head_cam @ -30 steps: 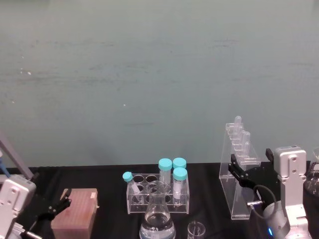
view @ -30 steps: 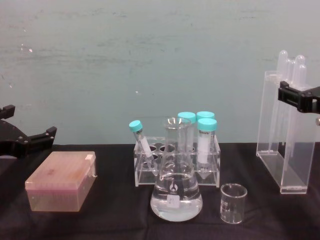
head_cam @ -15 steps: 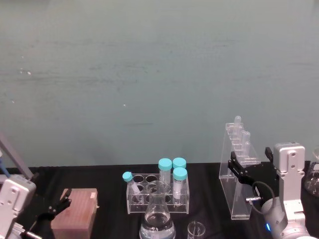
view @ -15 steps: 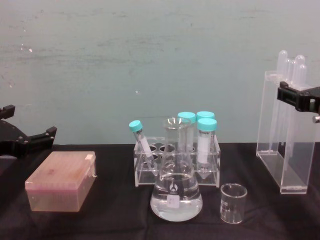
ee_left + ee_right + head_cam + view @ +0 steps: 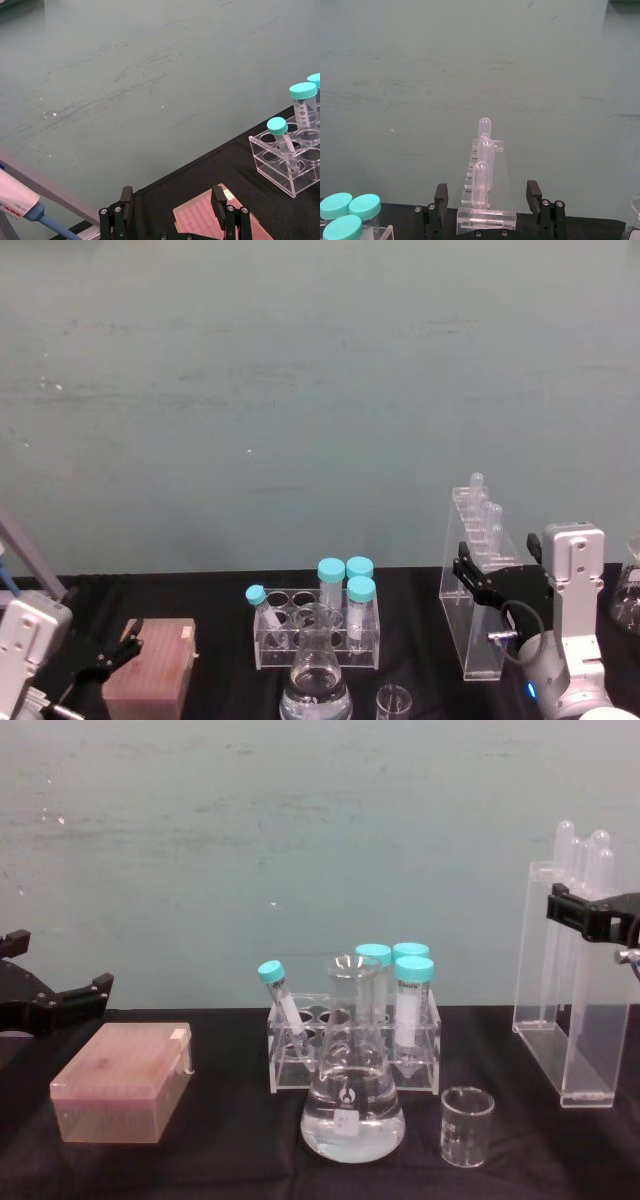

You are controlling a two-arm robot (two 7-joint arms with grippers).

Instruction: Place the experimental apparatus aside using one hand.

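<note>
The tall clear acrylic stand (image 5: 480,590) with round-topped tubes stands at the right of the black table, also seen in the chest view (image 5: 570,1020). My right gripper (image 5: 478,575) is open at the stand's upper part. In the right wrist view the stand (image 5: 485,212) sits between the two black fingers (image 5: 440,200) with a gap on each side. The conical flask (image 5: 352,1100) with clear liquid and the small beaker (image 5: 467,1125) stand at the front centre. My left gripper (image 5: 62,960) hangs open at the far left.
A clear rack (image 5: 355,1040) holding teal-capped tubes stands behind the flask. A pink tip box (image 5: 122,1082) lies at the left, under the left gripper (image 5: 171,197). A pipette (image 5: 20,205) leans at the far left. Another glass vessel (image 5: 630,595) is at the right edge.
The right gripper has shifted slightly to the left along the stand's top; the stand itself has not moved. The left arm is still.
</note>
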